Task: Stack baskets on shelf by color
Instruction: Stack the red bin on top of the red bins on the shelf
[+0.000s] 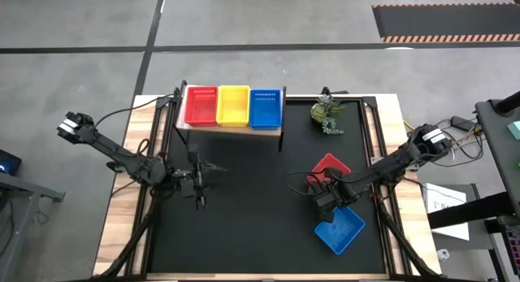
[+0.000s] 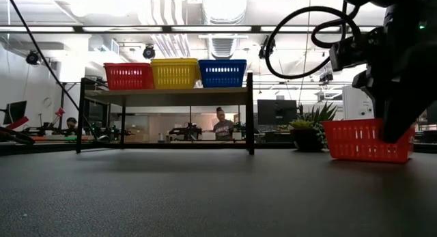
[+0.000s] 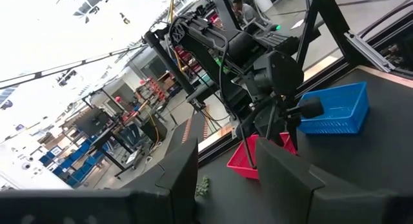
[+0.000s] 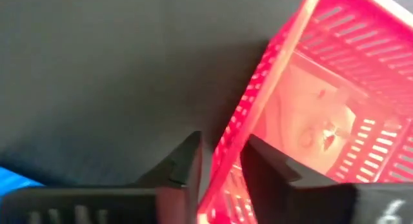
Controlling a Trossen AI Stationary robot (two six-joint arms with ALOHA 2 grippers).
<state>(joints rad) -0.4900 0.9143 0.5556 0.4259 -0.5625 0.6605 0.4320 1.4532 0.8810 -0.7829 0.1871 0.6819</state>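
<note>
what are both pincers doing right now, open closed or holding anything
Left pincer: open, holding nothing, over the table's left half.
Right pincer: fingers straddle the wall of the loose red basket; a closed grip cannot be told.

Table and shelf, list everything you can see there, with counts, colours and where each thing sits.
shelf: one, pale wood on black legs, back of table.
baskets on shelf: three, red, yellow, blue, side by side.
loose red basket: one, right side, its wall between the right fingers.
loose blue basket: one, front right.
potted plant: one, green, back right.
people: two, background room.
left end effector: open, idle, left of centre.
right end effector: at the red basket's wall.
</note>
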